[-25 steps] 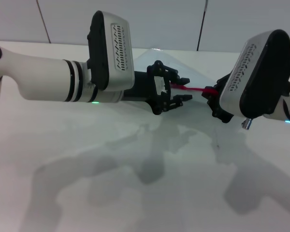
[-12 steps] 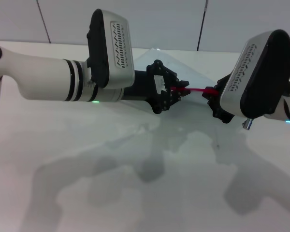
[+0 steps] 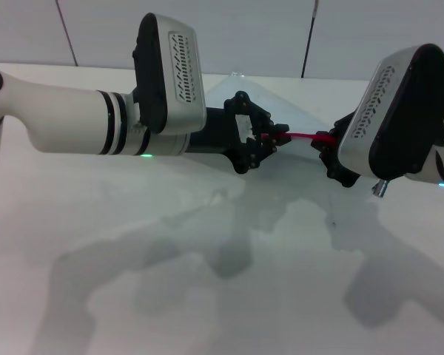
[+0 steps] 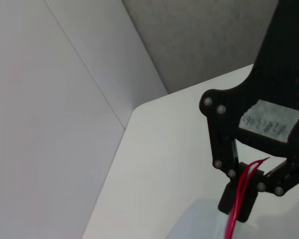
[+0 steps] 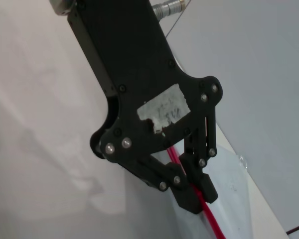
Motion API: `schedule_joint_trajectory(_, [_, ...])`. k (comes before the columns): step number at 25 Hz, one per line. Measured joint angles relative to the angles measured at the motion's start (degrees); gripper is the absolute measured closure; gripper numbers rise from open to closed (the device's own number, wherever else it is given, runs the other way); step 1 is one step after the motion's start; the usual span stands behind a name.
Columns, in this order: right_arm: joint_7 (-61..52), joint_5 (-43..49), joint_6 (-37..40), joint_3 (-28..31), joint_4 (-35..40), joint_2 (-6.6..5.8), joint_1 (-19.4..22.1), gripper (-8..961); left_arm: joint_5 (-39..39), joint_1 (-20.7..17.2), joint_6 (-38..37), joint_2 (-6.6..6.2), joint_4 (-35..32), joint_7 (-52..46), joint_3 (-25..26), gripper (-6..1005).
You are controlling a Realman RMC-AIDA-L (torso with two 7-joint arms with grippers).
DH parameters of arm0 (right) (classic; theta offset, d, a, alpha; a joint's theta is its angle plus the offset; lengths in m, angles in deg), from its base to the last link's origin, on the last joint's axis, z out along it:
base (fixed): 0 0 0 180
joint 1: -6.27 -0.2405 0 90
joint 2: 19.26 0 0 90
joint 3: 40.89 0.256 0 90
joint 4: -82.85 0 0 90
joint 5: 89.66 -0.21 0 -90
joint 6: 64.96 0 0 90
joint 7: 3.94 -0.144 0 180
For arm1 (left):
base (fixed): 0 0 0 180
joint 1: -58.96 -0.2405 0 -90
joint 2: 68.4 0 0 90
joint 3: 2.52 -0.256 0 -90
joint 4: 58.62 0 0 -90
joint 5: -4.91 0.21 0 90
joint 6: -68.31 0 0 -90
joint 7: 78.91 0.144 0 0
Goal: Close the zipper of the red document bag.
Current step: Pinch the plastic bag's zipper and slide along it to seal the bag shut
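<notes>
The red document bag (image 3: 296, 109) is a clear pouch stretched between my two grippers near the table's far side. Its zipper (image 3: 303, 136) shows as a thin red strip running between them. My left gripper (image 3: 275, 137) is shut on the zipper at its left part. In the left wrist view the gripper (image 4: 239, 201) pinches the zipper (image 4: 233, 223). My right gripper (image 3: 327, 140) is shut on the zipper's right end. In the right wrist view the gripper (image 5: 197, 191) clamps the zipper (image 5: 212, 219) above the bag's clear plastic (image 5: 231, 189).
The white table (image 3: 170, 281) stretches toward me, marked only by the arms' shadows. A pale wall (image 3: 244, 29) runs along its far edge.
My left gripper's fingers, spread around the red strip a second ago, have shut on it. The right arm has not moved.
</notes>
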Motion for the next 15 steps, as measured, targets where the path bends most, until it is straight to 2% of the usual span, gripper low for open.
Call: schedule_joint_trajectory(15, [0.0, 0.2, -0.4, 0.4, -0.2, 0.00, 0.0, 867, 0.0, -0.3, -1.3, 0.34, 0.1, -0.4, -0.3, 908])
